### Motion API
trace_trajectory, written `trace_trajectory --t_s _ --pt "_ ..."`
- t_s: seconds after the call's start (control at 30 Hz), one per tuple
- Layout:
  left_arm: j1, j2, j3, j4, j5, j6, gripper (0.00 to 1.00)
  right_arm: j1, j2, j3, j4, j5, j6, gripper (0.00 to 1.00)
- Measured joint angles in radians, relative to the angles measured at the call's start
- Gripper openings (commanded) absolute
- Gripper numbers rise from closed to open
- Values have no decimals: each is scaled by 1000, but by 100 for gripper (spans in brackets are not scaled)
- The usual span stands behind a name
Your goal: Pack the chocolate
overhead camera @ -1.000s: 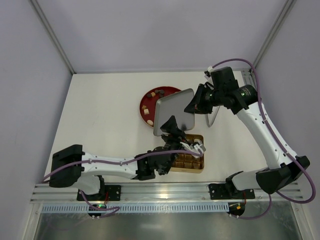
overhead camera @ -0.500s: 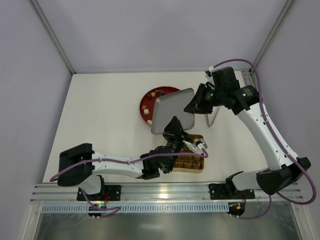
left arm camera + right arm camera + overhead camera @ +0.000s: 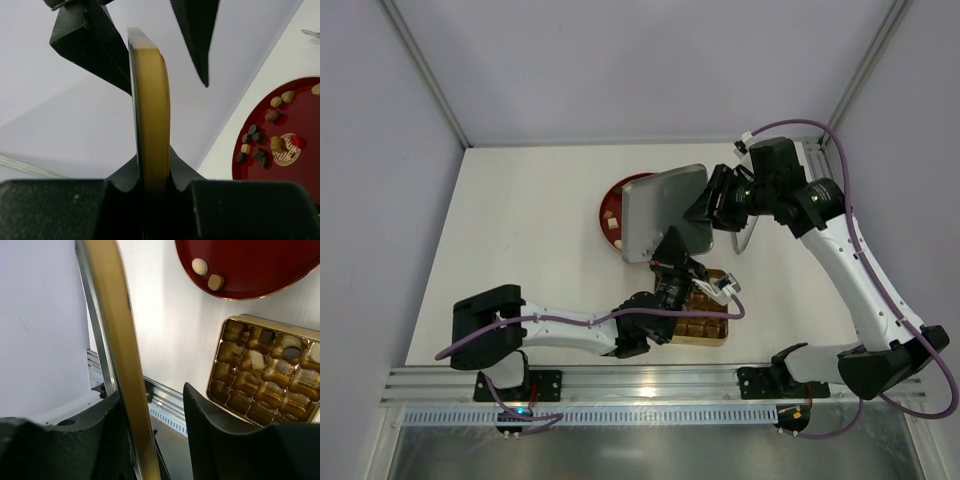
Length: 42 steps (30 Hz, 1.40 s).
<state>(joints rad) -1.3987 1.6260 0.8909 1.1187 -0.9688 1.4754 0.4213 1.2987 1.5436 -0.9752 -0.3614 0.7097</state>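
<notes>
Lid step, seems like: the tin lid (image 3: 665, 212) is clamped by the left pincer (image 3: 152, 175), while the right pincer (image 3: 150, 407) is held open around it. Next it'd need to be set down clear of the gridded tin (image 3: 707, 328) at 5 o'clock.

**Legible text, numbers, brands:** none in any view.

**Entry 1: emblem (image 3: 287, 149).** A round, pale medallion printed at the centre of the red plate (image 3: 305, 115), seen from the left wrist.
- A small red sweet lies over its upper right edge.
- Fine dark marks ring it, too small to tell whether they are letters.
- A tan piece of the chocolate (image 3: 276, 144) lies over its left edge.

**Entry 2: gridded tin (image 3: 265, 375).** Gold cells, with no stamp or label that can be made out.
</notes>
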Motion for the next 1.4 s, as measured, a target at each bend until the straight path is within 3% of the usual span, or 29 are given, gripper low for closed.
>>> trace_trajectory --t_s 0.2,0.33,0.5,0.73,0.87,1.0,1.2,1.4 --pt "-5 -3 14 -19 -2 -34 0 0 -7 -3 4 27 -2 72" --pt "-8 -46 27 -163 -13 -172 0 -8 -13 14 10 61 -20 86" --pt "-8 -132 102 -484 -15 -438 0 -59 -24 85 33 95 -54 95" --pt "-1 -183 266 -956 40 -869 0 -212 -79 146 96 102 -84 99" --pt "39 -183 385 -1246 151 -1122 0 -270 -101 153 113 148 -110 99" --pt "176 -227 497 -1430 370 -1436 0 -277 -167 47 150 211 -137 99" --pt "439 -369 517 -1478 719 -1882 0 -277 -295 -251 188 271 -158 99" --pt "602 -491 184 -1120 1027 -2400 0 -277 -428 -534 228 295 -148 98"
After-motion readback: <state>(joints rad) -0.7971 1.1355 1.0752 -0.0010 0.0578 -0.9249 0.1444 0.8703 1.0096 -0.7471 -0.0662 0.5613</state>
